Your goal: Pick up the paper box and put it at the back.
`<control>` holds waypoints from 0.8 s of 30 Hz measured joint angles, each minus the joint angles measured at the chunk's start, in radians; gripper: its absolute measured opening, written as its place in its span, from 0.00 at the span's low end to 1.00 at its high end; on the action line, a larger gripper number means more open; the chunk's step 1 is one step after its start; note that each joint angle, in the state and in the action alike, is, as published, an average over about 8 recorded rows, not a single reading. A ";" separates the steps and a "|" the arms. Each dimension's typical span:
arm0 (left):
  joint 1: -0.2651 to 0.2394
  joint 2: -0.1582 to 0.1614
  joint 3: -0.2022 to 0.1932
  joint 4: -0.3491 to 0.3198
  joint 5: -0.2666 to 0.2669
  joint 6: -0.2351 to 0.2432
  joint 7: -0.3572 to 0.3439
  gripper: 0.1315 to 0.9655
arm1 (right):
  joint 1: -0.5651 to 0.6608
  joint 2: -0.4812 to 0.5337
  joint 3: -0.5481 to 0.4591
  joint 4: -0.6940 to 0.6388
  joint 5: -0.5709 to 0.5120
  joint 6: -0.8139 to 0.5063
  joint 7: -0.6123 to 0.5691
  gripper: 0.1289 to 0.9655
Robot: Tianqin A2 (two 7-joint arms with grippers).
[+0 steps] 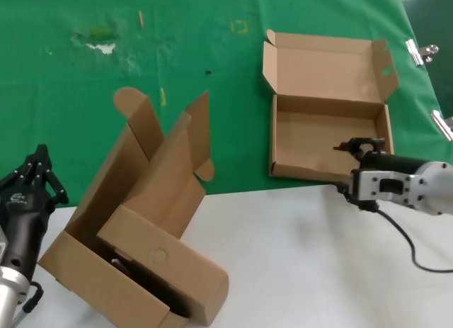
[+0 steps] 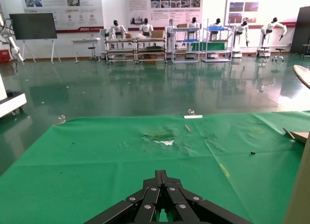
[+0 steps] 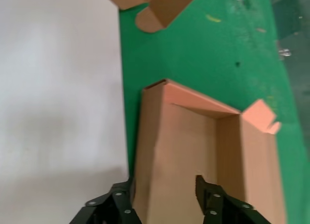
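Observation:
The paper box (image 1: 325,129), a shallow brown cardboard tray with its hinged lid open, lies on the green cloth (image 1: 106,94) near the cloth's front edge. My right gripper (image 1: 352,165) is open at the box's front right corner. In the right wrist view the gripper (image 3: 164,185) straddles the front wall of the box (image 3: 184,146), with one finger outside it and one inside the tray, jaws wide apart. My left gripper (image 1: 39,161) is shut and parked at the far left, and it also shows in the left wrist view (image 2: 162,174).
A larger brown cardboard box (image 1: 141,229) with a faint circle on its panel lies tilted at the front left, half on the white tabletop (image 1: 297,257). Metal clips (image 1: 421,52) hold the cloth's right edge. The cloth has a scuffed whitish patch (image 1: 106,48).

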 joint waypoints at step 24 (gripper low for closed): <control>0.000 0.000 0.000 0.000 0.000 0.000 0.000 0.02 | -0.450 0.089 0.556 0.541 0.424 0.168 0.201 0.82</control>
